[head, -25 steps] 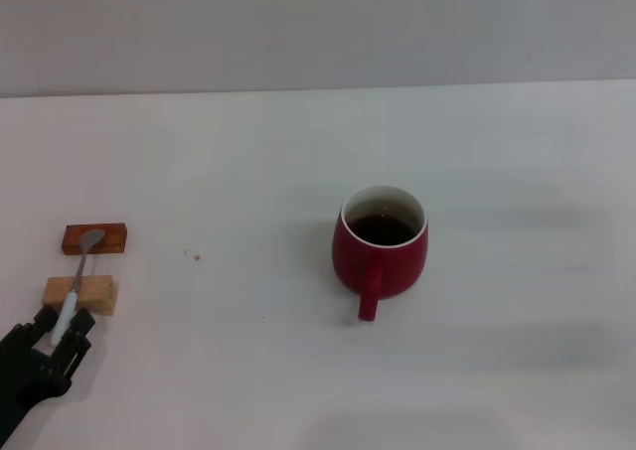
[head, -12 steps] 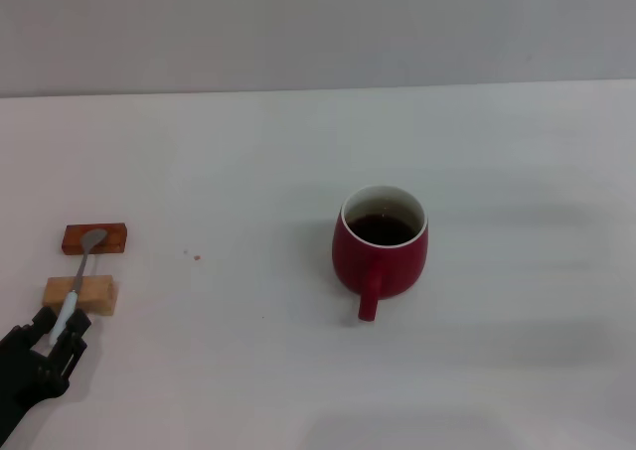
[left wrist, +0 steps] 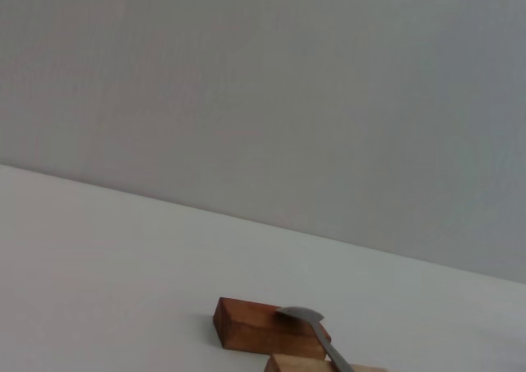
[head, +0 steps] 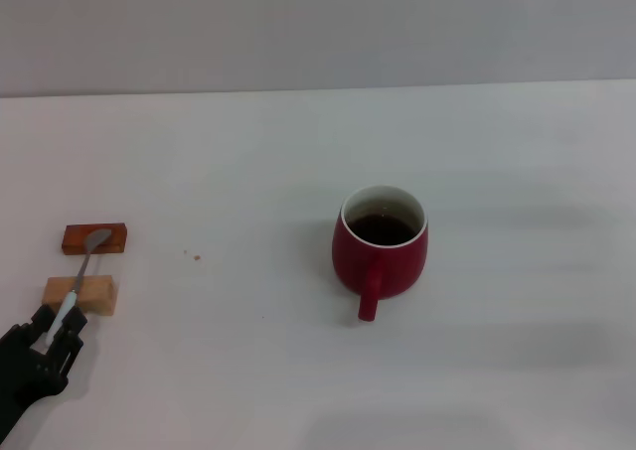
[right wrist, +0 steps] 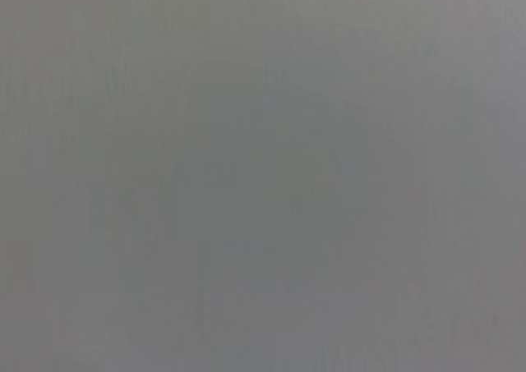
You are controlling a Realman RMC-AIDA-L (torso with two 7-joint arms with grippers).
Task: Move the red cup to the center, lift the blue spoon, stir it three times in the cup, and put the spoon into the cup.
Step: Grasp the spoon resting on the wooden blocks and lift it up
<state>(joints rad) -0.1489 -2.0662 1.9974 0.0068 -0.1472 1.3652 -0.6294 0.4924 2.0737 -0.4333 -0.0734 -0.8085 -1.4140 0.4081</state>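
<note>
From the head view, the red cup (head: 381, 254) stands mid-desk holding dark liquid, open desk (head: 248, 152) all around, while the left hand (head: 55, 333) at the near-left edge is clenched around the blue spoon (head: 78, 282) handle. In the left wrist view, the spoon's bowl lies on the dark wooden block (left wrist: 265, 328), its neck over the pale block (left wrist: 297, 363).

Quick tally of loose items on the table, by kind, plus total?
Cups: 1, the red cup
Spoons: 1, the blue spoon, handle end between the left gripper fingers
Wooden blocks: 2, dark block, light block
Total: 4
</note>
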